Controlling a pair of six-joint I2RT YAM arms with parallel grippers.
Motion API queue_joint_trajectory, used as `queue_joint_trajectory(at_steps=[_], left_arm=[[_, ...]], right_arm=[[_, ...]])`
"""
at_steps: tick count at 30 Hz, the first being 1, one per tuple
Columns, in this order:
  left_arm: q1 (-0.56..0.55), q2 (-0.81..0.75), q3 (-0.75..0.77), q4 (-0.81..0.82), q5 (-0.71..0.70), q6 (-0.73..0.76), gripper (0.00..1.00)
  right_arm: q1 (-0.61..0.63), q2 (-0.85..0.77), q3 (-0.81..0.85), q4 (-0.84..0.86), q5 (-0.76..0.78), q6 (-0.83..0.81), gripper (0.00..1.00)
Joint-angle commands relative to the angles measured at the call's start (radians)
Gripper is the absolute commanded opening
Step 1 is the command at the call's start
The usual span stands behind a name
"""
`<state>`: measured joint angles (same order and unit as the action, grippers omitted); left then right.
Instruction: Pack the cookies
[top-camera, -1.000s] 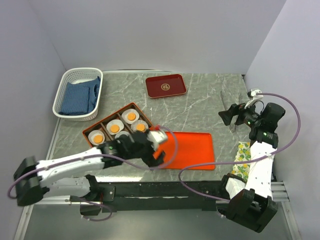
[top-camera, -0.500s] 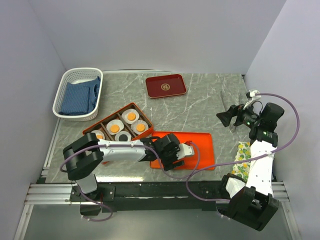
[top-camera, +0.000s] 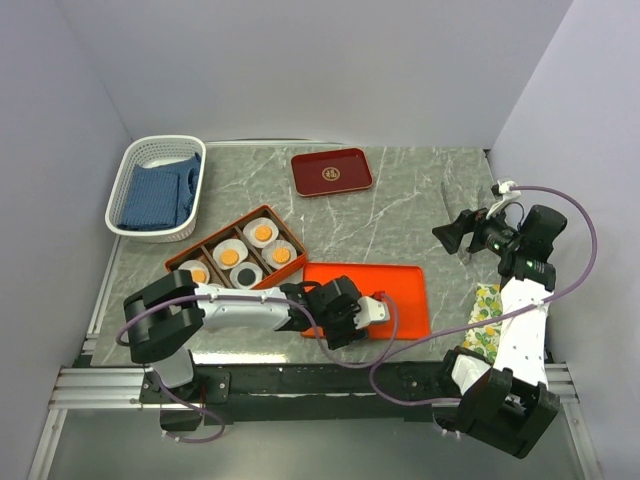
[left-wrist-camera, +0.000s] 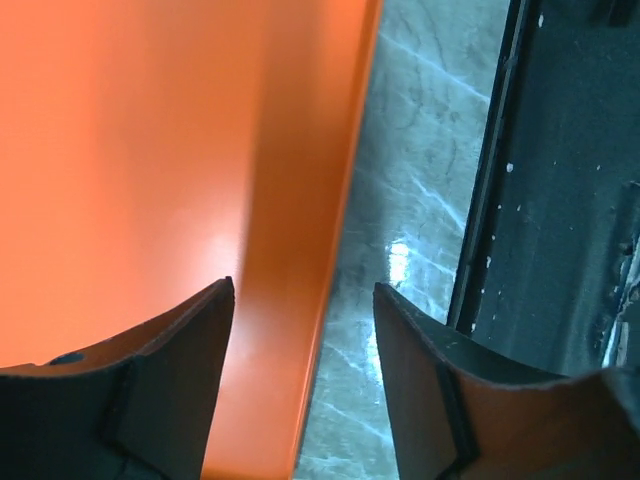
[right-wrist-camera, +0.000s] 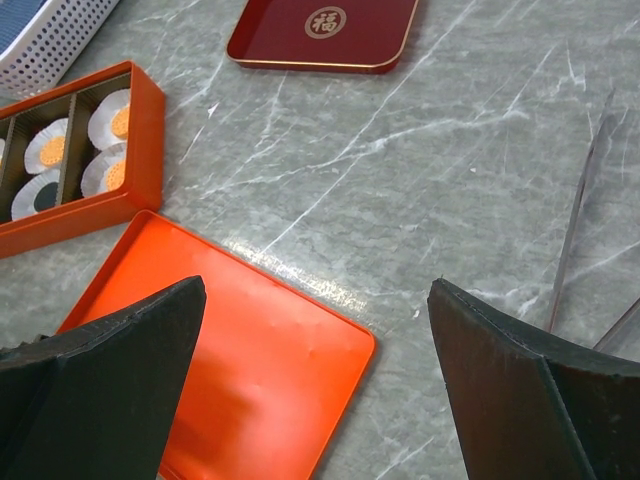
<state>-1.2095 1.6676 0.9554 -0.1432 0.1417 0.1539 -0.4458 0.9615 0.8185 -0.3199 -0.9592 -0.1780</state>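
Note:
The cookies lie in white paper cups inside an orange compartment box (top-camera: 235, 256): orange discs (top-camera: 263, 233) (right-wrist-camera: 121, 121) and one black disc (top-camera: 246, 277) (right-wrist-camera: 45, 196) show. A flat orange lid (top-camera: 385, 290) (left-wrist-camera: 120, 150) (right-wrist-camera: 250, 370) lies to the right of the box. My left gripper (top-camera: 352, 322) (left-wrist-camera: 300, 290) is low at the lid's near rim and open. One finger is over the lid and the other over the table, so the rim runs between them. My right gripper (top-camera: 445, 235) (right-wrist-camera: 315, 285) hangs wide open and empty above the table's right side.
A white basket (top-camera: 155, 185) holding a blue cloth stands at the back left. A dark red tray (top-camera: 332, 172) (right-wrist-camera: 325, 30) lies at the back middle. A thin metal utensil (right-wrist-camera: 580, 210) rests at the right, with a yellow patterned cloth (top-camera: 487, 305) near it. The black rail (left-wrist-camera: 560, 200) borders the near edge.
My left arm swung right from the box to the lid's near rim, and its jaws narrowed. The right arm barely moved.

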Motion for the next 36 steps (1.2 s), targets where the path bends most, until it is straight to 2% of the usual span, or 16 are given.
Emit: queue_joint_trajectory(at_steps=[1,3,4,7,9,10,12,13,18,24,36], left_arm=[[-0.044,0.046,0.009,0.016,-0.039,-0.013,0.61],[-0.058,0.060,0.017,0.016,-0.089,-0.011,0.59],[-0.061,0.066,0.023,0.016,-0.118,-0.010,0.50],[-0.068,0.090,0.034,-0.002,-0.195,-0.014,0.35],[-0.079,0.093,0.032,0.001,-0.252,-0.011,0.28],[-0.082,0.093,0.025,0.002,-0.270,-0.013,0.19],[-0.087,0.084,0.017,0.007,-0.295,-0.014,0.10],[-0.088,0.077,0.007,0.008,-0.295,-0.016,0.03],[-0.087,-0.035,-0.021,0.024,-0.248,-0.042,0.01],[-0.021,-0.201,-0.010,0.020,-0.081,-0.123,0.01],[0.272,-0.477,-0.010,0.028,0.275,-0.396,0.01]], right_arm=[[-0.005,0.011,0.042,0.005,-0.010,-0.014,1.00],[-0.005,0.014,0.044,0.004,-0.010,-0.014,1.00],[-0.004,0.016,0.045,0.004,-0.012,-0.014,1.00],[-0.004,0.017,0.047,0.001,-0.012,-0.014,1.00],[-0.004,0.017,0.045,0.002,-0.013,-0.012,1.00],[-0.005,0.017,0.047,0.001,-0.013,-0.014,1.00],[-0.005,0.017,0.047,0.001,-0.015,-0.014,1.00],[-0.005,0.017,0.047,0.001,-0.015,-0.014,1.00],[-0.005,0.022,0.050,-0.002,-0.016,-0.014,1.00],[-0.005,0.017,0.059,-0.021,-0.003,-0.034,1.00],[-0.004,0.023,0.067,-0.045,-0.035,-0.064,1.00]])
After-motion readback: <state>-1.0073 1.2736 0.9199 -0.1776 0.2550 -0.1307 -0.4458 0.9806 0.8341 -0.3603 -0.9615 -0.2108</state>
